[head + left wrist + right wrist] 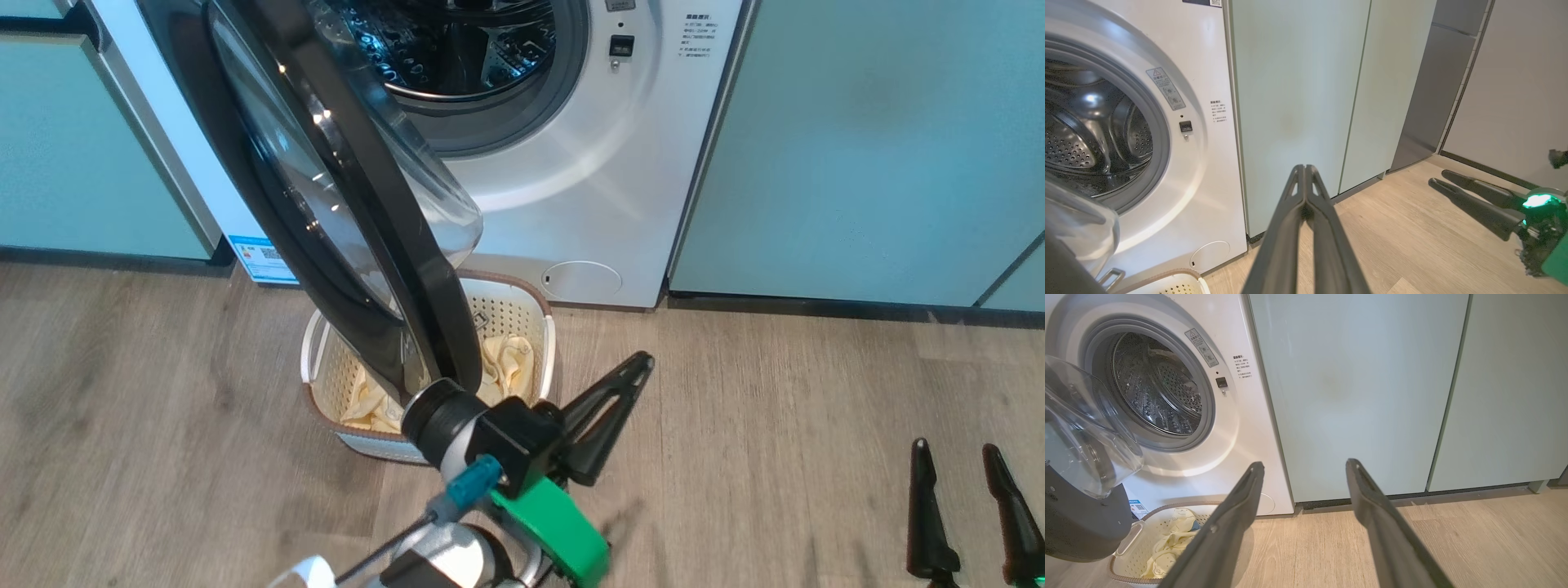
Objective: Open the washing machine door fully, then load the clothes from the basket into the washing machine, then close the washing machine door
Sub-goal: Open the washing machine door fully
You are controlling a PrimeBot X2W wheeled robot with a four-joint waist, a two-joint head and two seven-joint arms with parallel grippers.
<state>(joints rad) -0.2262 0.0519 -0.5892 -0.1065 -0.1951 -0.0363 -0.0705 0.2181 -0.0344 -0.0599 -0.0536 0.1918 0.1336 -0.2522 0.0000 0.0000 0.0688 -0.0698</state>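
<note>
1. The washing machine door [390,237] stands swung out from the washing machine [563,188]. It is hinged on the robot's left and seen almost edge-on in the head view. Its clear glass bowl [445,200] bulges on the robot's right side of the door.
2. The steel drum [457,41] lies open to view inside the grey door seal [531,114].
3. The basket [500,314] sits on the wood floor [775,392] just in front of the machine, directly under the door's lower edge. That edge hides the basket's middle in the head view.
4. The clothes [510,363], pale yellow, lie heaped inside the basket.
5. The left gripper [643,361] reaches out beside the basket's right side. Its two fingers are pressed together with nothing between them, and they point toward the pale green cabinets [857,147].
6. The left arm's black wrist sits right at the door's lower edge; whether it touches the door cannot be told.
7. The right gripper [955,447] hangs low on the right, well apart from door and basket. Its fingers are spread wide and empty, aimed at the cabinets.
8. A blue-bordered sticker [261,260] shows low at the machine's left corner, and a round cap [581,279] low on its front.
</note>
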